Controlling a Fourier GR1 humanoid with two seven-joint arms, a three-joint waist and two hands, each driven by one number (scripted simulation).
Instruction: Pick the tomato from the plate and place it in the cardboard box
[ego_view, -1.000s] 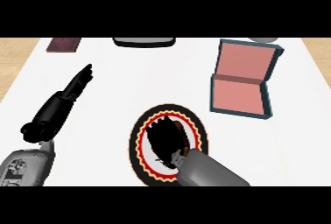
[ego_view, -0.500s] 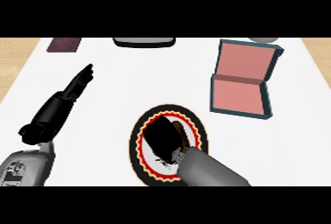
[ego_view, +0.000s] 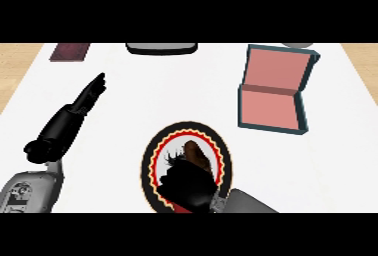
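Observation:
The plate (ego_view: 153, 150), white with a black, red and yellow rim, lies on the white counter at lower centre. My right hand (ego_view: 188, 182) comes in from the lower edge and covers the lower middle of the plate. Its fingers curl round the tomato (ego_view: 196, 152), with a separate brown lump showing just past the fingertips over the plate's middle. The cardboard box (ego_view: 273, 90) lies open at the upper right, pink inside with dark teal edges, well apart from the hand. My left hand (ego_view: 74, 112) rests open at the left, fingers straight and pointing up the counter.
A dark red flat object (ego_view: 70, 51) lies at the far left of the counter's back edge. A black, grey-topped object (ego_view: 161, 48) sits at the back centre and a grey one (ego_view: 299, 45) behind the box. Wood floor shows past both counter sides.
My right hand's spread fingers have closed in over the plate's middle and the hand has drawn back toward the lower edge, leaving the brown lump showing at its fingertips. The left hand has not moved.

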